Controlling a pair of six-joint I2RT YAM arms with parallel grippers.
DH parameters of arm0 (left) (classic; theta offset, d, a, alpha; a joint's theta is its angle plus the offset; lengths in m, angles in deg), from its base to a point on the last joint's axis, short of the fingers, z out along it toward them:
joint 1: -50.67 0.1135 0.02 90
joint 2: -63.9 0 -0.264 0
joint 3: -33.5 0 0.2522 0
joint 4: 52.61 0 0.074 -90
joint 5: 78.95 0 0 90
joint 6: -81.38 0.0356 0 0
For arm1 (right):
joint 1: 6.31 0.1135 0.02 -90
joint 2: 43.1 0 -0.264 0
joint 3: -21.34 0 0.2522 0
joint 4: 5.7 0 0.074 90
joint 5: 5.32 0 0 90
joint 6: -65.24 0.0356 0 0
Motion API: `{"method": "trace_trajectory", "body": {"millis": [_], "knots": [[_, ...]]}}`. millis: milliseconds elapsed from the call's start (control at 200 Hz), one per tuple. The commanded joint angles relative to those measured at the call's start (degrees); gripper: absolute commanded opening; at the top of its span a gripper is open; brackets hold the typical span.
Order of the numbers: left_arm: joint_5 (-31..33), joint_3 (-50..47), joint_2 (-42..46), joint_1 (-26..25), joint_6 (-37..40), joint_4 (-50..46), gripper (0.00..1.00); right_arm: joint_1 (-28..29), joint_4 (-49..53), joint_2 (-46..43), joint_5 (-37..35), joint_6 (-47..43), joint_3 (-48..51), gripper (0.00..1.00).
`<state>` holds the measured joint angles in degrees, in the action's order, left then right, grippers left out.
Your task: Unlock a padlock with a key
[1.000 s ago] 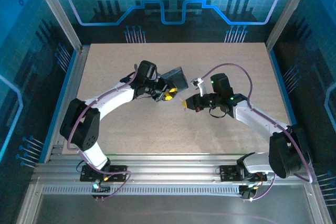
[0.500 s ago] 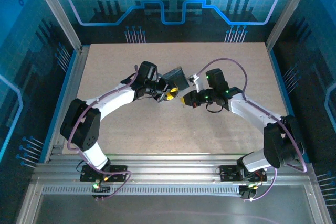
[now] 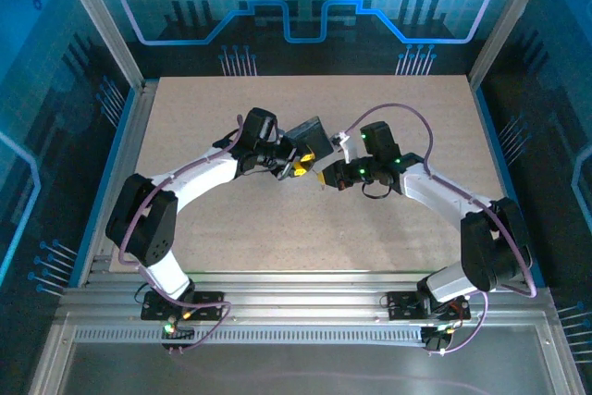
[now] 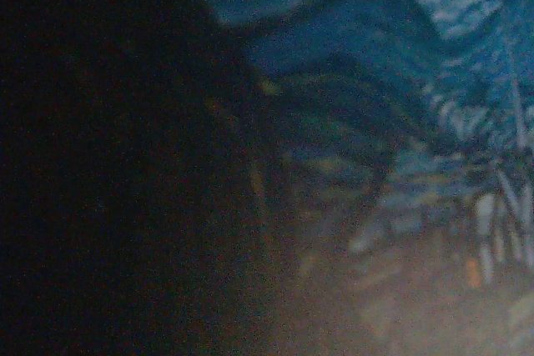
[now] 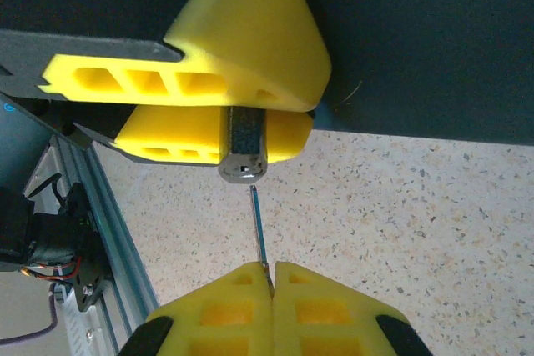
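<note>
Yellow fingers [image 5: 250,39]: left hand [image 5: 238,110] clamped on padlock [image 5: 243,152], right hand [image 5: 271,277] pinched together on key [image 5: 259,227]. Right wrist view: key tip just below padlock, apart. Top view: both hands above worktop [image 3: 388,108] centre.

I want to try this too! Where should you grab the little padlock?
Pinch the padlock by its body sides, coming from behind, as the left gripper does. That way the keyhole end sticks out free toward the key.
</note>
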<state>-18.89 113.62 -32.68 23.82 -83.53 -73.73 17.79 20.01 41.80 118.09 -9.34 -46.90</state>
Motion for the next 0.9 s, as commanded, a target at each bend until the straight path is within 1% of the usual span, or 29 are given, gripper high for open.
{"method": "trace_trajectory", "body": {"millis": [0,455,650,755,895], "knots": [[-2.06,-0.46,2.97,-0.23,0.36,2.75,0.00,0.62,-1.39,0.87,0.77,0.60,-1.80,0.00],[-1.59,-1.08,3.32,-0.32,0.58,2.07,0.00,0.92,-2.88,1.18,0.76,0.88,-2.12,0.00],[-1.00,-1.12,3.31,-0.29,0.68,1.48,0.00,2.09,-2.82,0.63,-0.27,-0.26,-1.87,0.00],[0.17,-0.34,3.72,-0.25,1.84,-0.95,0.00,2.53,-2.72,-0.45,-1.46,-0.37,-1.29,0.00],[-0.25,-0.01,3.83,-0.30,1.86,-1.11,0.00,2.53,-2.56,-0.12,-2.20,-0.13,-1.67,0.00]]}}
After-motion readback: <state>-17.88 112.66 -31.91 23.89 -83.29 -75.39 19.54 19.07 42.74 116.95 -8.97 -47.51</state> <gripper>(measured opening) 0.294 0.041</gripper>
